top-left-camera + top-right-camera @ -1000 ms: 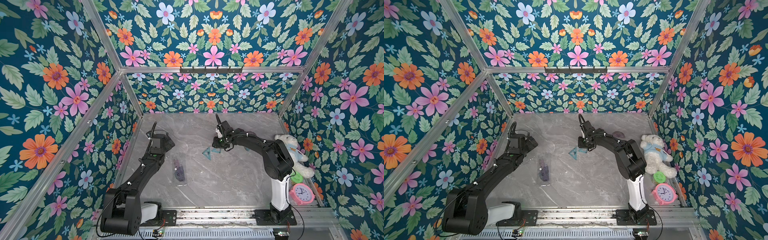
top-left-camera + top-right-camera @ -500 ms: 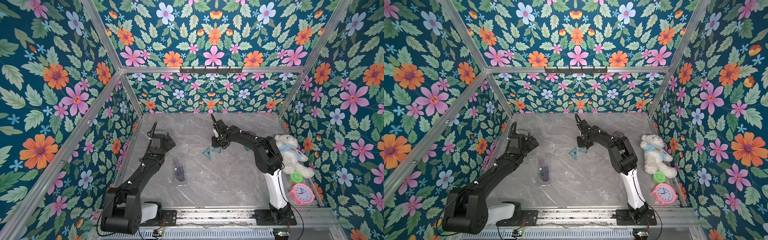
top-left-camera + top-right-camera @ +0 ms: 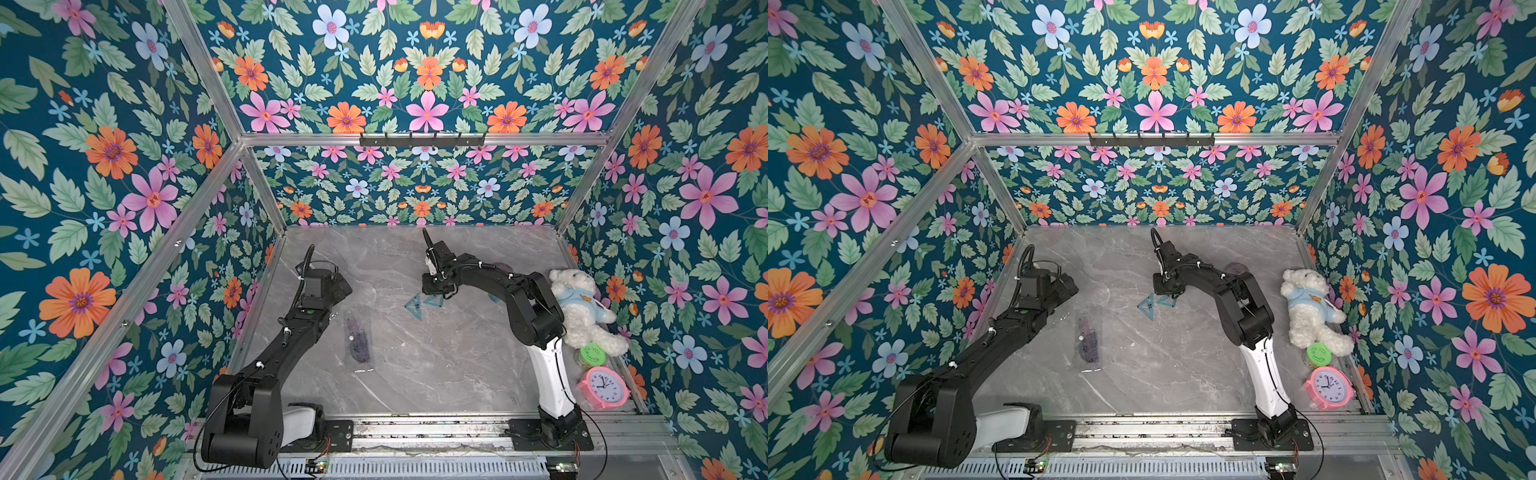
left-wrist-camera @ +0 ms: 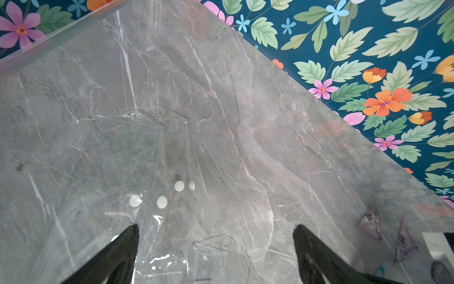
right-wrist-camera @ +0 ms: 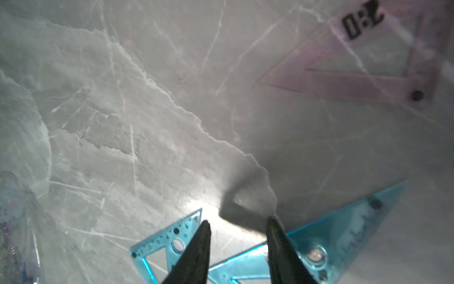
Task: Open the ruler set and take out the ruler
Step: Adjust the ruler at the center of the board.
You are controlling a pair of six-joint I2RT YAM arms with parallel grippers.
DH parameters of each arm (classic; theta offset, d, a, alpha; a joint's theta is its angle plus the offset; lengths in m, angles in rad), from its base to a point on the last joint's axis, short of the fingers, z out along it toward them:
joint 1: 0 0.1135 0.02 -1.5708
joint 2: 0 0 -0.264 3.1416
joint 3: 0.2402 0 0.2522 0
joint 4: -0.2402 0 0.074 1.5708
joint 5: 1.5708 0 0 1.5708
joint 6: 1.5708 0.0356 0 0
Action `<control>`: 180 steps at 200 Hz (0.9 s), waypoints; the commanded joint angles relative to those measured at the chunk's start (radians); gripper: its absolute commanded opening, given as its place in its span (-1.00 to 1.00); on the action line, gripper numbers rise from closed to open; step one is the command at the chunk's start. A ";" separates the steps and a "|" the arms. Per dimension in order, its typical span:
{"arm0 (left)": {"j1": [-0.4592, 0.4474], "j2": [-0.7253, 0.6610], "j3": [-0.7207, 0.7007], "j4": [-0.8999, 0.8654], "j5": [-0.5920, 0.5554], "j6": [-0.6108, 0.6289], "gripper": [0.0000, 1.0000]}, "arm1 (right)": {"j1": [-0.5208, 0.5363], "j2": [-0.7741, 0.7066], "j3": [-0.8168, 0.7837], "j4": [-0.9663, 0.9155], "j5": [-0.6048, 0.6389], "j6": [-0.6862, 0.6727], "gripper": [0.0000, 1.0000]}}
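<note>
Hovering our right gripper (image 5: 237,219), jaws half apart, empty, over 2 blue set squares (image 5: 344,221) | left gripper (image 4: 216,225) wide, empty | we lower squarely, pinch 1 edge.

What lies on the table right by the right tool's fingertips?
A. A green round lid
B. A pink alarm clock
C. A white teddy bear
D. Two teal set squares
D: in the right wrist view the right tool hangs with its fingers apart and empty over two teal set squares lying flat on the marble table.
</note>
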 commanded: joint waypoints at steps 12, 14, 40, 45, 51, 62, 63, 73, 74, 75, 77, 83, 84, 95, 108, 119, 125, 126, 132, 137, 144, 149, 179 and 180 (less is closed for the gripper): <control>0.000 0.003 0.001 0.022 -0.002 0.000 0.98 | -0.015 -0.059 -0.100 -0.023 0.036 0.030 -0.19; 0.000 0.003 0.002 0.022 0.000 -0.001 0.99 | -0.016 -0.063 -0.107 -0.019 0.037 0.031 -0.19; 0.000 0.006 0.000 0.027 0.007 -0.005 0.99 | -0.046 -0.099 -0.181 0.006 0.036 0.038 -0.20; 0.000 0.006 0.000 0.027 0.009 -0.005 0.98 | -0.053 -0.105 -0.192 0.009 0.036 0.038 -0.20; 0.001 0.005 0.000 0.027 0.010 -0.004 0.98 | -0.062 -0.110 -0.204 0.013 0.036 0.035 -0.20; 0.000 0.003 -0.002 0.026 0.011 -0.005 0.98 | -0.078 -0.119 -0.222 0.016 0.033 0.033 -0.20; 0.000 0.002 -0.002 0.026 0.010 -0.004 0.98 | -0.079 -0.121 -0.224 0.017 0.033 0.033 -0.20; 0.000 0.000 -0.002 0.024 0.010 -0.004 0.98 | -0.089 -0.129 -0.238 0.019 0.032 0.025 -0.20; 0.000 -0.001 -0.003 0.024 0.009 -0.004 0.98 | -0.090 -0.131 -0.238 0.018 0.032 0.024 -0.20; 0.000 -0.002 -0.002 0.023 0.010 -0.004 0.98 | -0.091 -0.132 -0.240 0.019 0.033 0.023 -0.20; 0.000 -0.002 -0.002 0.023 0.008 -0.004 0.98 | -0.093 -0.133 -0.241 0.018 0.034 0.021 -0.20; 0.001 -0.002 -0.003 0.022 0.008 -0.004 0.98 | -0.098 -0.139 -0.246 0.017 0.038 0.016 -0.20; 0.001 -0.002 -0.002 0.022 0.008 -0.003 0.98 | -0.099 -0.140 -0.246 0.017 0.039 0.015 -0.20; 0.001 -0.002 -0.002 0.020 0.007 -0.002 0.98 | -0.105 -0.150 -0.251 0.016 0.042 0.004 -0.20; 0.000 -0.002 -0.002 0.020 0.008 -0.002 0.98 | -0.107 -0.165 -0.250 0.016 0.043 -0.019 -0.17; 0.001 -0.002 -0.002 0.021 0.009 -0.002 0.98 | -0.103 -0.180 -0.247 0.017 0.033 -0.045 -0.12; 0.000 -0.002 -0.003 0.022 0.009 -0.004 0.98 | -0.097 -0.187 -0.243 0.017 0.034 -0.059 -0.08; 0.000 -0.002 -0.002 0.022 0.009 -0.003 0.98 | -0.095 -0.188 -0.243 0.017 0.034 -0.062 -0.07; 0.000 -0.002 -0.003 0.022 0.010 -0.003 0.98 | -0.086 -0.197 -0.240 0.015 0.038 -0.075 -0.03; 0.001 -0.002 -0.003 0.022 0.010 -0.002 0.98 | -0.078 -0.203 -0.237 0.013 0.049 -0.092 0.02; 0.000 -0.003 -0.003 0.022 0.010 -0.002 0.99 | -0.061 -0.211 -0.232 0.007 0.066 -0.118 0.10; 0.001 -0.003 -0.004 0.022 0.010 -0.002 0.98 | -0.048 -0.215 -0.227 0.001 0.079 -0.140 0.16; 0.000 -0.007 -0.006 0.022 0.009 -0.001 0.98 | 0.037 -0.214 -0.206 -0.052 0.181 -0.228 0.42; 0.000 -0.007 -0.006 0.022 0.010 -0.002 0.99 | 0.038 -0.214 -0.205 -0.053 0.184 -0.228 0.42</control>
